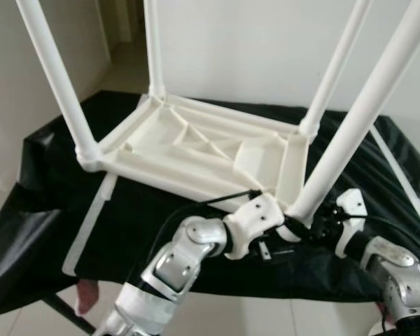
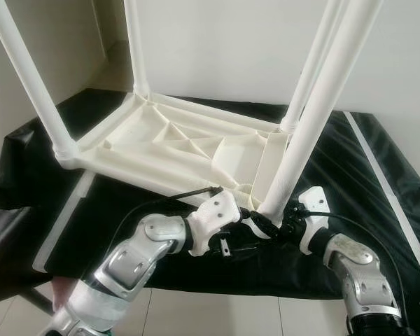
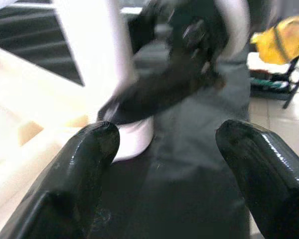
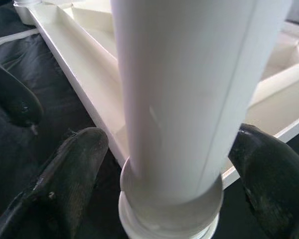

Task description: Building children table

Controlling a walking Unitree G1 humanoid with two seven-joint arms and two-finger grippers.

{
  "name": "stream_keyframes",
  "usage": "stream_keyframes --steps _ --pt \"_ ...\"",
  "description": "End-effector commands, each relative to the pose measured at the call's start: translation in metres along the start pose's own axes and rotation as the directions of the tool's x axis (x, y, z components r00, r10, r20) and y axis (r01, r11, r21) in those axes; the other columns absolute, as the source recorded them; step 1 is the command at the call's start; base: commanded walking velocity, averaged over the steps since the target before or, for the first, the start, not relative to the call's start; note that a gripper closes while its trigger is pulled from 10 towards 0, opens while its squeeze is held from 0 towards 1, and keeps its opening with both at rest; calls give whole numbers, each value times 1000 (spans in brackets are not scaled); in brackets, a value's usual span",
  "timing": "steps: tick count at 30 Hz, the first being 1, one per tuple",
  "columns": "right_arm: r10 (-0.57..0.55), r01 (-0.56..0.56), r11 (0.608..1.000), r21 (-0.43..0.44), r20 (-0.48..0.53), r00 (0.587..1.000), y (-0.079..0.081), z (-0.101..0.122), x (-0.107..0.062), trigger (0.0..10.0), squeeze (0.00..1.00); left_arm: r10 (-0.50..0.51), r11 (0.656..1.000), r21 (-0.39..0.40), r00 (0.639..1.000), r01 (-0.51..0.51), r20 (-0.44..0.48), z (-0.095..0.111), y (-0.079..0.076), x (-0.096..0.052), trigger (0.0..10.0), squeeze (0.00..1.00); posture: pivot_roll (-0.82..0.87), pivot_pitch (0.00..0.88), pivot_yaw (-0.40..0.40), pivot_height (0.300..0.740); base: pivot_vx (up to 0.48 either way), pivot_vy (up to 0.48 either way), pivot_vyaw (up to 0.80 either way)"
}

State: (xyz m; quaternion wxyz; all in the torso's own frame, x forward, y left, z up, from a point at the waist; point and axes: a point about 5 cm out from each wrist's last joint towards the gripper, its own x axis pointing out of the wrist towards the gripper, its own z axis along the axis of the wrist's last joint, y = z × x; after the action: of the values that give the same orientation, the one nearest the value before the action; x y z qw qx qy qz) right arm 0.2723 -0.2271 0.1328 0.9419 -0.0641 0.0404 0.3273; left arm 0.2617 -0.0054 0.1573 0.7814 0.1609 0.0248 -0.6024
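Lying upside down on the black cloth (image 1: 49, 210), the white plastic table (image 1: 203, 150) looks light, stiff and slick. Right gripper (image 4: 172, 164) straddles the near leg (image 1: 350, 133) by its socket, fingers wide; left gripper (image 3: 164, 144) waits beside, spread and empty. Grip low there.

No text, label, brand, number or sign can be read anywhere: the upturned white plastic table (image 1: 210, 150) (ribbed underside up) and the black sheet (image 1: 49, 210) beneath it carry no legible markings.
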Motion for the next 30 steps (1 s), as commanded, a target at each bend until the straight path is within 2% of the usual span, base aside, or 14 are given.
stream_keyframes --steps 1,6,7,8,9,10,12,13,17,25,26,30 --pt "0 1 999 -45 6 1000 -6 6 -1 10000 0 -16 1000 2 1000 16 -6 -4 -1 -3 10000 0 -1 0 -48 740 0 0 0" --pt "3 -2 997 -72 9 1000 -9 9 3 10000 0 -60 998 -15 998 59 -21 -9 -4 -8 10000 0 4 0 -50 740 0 0 0" --pt "9 -9 997 -78 7 1000 -9 10 4 9647 0 -74 997 -9 997 74 -26 -9 -5 -10 10000 0 6 0 -50 740 0 0 0" --pt "7 -7 997 -81 5 1000 -11 10 6 8078 0 -79 997 -2 996 79 -30 -10 -6 -11 10000 0 13 0 -54 740 0 0 0" --pt "7 -7 997 -81 5 1000 -11 10 6 8078 0 -79 997 -2 996 79 -30 -10 -6 -11 10000 0 13 0 -54 740 0 0 0" --pt "7 -7 996 -88 2 1000 -12 10 7 3255 0 -76 997 3 997 76 -32 -11 -7 -11 10000 0 15 0 -54 740 0 0 0" --pt "5 -5 996 -91 -4 1000 -13 9 8 3255 0 -71 997 2 997 71 -34 -11 -7 -11 10000 0 15 0 -54 740 0 0 0" --pt "-2 1 996 -95 -19 1000 -15 7 8 0 0 -56 998 0 998 56 -33 -10 -7 -9 10000 0 21 0 -59 740 0 0 0" --pt "-6 4 996 -92 -24 1000 -16 5 8 0 0 -43 999 0 999 43 -30 -10 -7 -8 10000 0 21 0 -58 740 0 0 0" --pt "-26 25 999 -26 -31 999 -14 -3 5 0 0 -36 999 -2 999 36 -31 -9 -6 -9 10000 0 18 0 -61 740 0 0 0" --pt "-29 29 1000 -10 -26 999 -12 -4 5 10000 0 -37 999 -3 999 37 -32 -9 -5 -9 10000 0 16 0 -61 740 0 0 0" --pt "-104 104 994 26 -6 995 -10 -4 8 10000 0 -36 999 -7 999 36 -33 -10 -6 -9 10000 0 12 0 -61 740 0 0 0"
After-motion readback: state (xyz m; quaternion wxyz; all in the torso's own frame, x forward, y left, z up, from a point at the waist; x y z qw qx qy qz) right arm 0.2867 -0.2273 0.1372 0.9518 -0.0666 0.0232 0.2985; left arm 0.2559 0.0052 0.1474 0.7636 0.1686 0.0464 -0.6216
